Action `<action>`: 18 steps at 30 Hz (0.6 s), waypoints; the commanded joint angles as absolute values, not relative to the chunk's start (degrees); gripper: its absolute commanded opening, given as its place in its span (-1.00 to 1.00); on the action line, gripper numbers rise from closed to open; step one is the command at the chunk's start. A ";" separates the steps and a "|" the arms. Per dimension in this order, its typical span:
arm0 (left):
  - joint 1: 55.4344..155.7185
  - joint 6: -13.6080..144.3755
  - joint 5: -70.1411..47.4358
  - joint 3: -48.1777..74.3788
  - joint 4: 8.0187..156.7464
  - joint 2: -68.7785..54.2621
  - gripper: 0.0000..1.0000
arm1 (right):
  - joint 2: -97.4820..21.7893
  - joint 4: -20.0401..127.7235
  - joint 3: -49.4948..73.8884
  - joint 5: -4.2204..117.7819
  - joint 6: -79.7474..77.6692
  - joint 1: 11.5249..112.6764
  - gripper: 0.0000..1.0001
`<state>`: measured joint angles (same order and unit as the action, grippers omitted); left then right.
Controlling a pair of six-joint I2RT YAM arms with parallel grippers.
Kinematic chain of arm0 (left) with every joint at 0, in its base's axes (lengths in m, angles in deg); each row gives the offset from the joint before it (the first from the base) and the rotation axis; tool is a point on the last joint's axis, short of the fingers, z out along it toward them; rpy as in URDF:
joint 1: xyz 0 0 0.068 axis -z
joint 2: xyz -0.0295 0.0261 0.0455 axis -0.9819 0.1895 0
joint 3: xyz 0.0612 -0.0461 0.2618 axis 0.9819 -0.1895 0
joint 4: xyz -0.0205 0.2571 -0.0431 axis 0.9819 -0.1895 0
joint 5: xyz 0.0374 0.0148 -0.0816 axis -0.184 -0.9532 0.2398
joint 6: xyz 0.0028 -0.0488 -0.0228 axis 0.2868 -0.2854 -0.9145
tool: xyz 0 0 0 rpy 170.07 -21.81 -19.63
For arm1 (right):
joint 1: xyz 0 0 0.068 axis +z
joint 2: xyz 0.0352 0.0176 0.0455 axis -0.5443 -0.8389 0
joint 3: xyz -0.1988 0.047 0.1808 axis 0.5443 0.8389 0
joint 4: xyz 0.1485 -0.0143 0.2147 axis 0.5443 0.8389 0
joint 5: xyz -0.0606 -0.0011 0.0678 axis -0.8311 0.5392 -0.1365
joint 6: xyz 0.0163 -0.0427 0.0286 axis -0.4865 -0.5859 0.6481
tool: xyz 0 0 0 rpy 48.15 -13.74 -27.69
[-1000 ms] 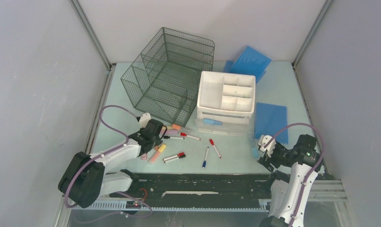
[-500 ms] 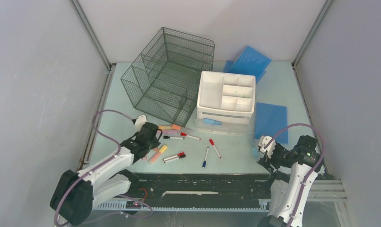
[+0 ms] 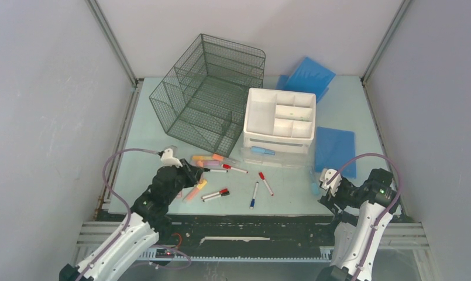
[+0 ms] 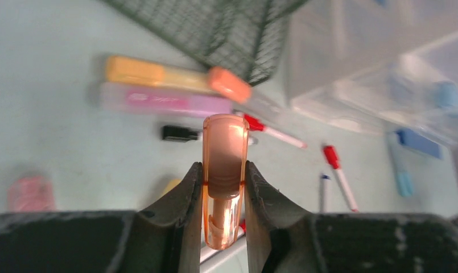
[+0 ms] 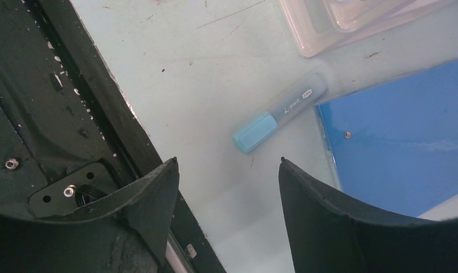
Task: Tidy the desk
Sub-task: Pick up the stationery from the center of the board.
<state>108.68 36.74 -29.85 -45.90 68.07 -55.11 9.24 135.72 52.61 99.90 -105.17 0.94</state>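
Two containers head our list.

1. Dark wire-mesh organizer (image 3: pixel 212 93), tiered, standing well ahead of the left jaws. What lies in it we cannot tell.
2. White drawer unit (image 3: pixel 279 120), just right of the organizer. Its top is divided into open compartments, with a clear drawer below. Through that drawer front we see a blue object (image 3: pixel 262 150), kind uncertain.
3. Left jaws, pinching an orange translucent highlighter (image 4: pixel 223 182) that runs lengthwise between both fingers. The pale mint tabletop (image 3: pixel 344 108) lies beyond the highlighter's tip and carries everything entered here.
   - Ahead of these jaws we count a yellow highlighter with an orange cap (image 4: pixel 175 78) and a pink-purple highlighter (image 4: pixel 166 102), lying side by side.
   - Nearer the jaws are a black-capped marker (image 4: pixel 181 133) and a red-capped marker (image 4: pixel 272 132).
   - To the right of the jaws are a second red-capped marker (image 4: pixel 340 170) and a blue-capped pen (image 4: pixel 323 190).
4. Right jaws, spread wide with nothing gripped, over the tabletop's near edge with the black front rail (image 5: pixel 73 114) to their left. The tabletop shows directly through the gap.
   - Ahead of the gap lies a light blue highlighter (image 5: pixel 277 119).
   - To the right of the jaws is a blue folder (image 5: pixel 397 142), with the highlighter's clear end near its corner.
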 commanded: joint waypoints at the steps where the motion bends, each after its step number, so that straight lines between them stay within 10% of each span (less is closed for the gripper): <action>1: 108.43 41.77 -15.89 -47.49 79.02 -61.15 -1.00 | 9.59 137.09 50.48 101.85 -106.88 0.29 0.45; 18: 108.52 45.76 6.56 -48.15 103.07 -62.49 -1.00 | 7.12 145.00 43.10 105.83 -104.23 0.50 0.48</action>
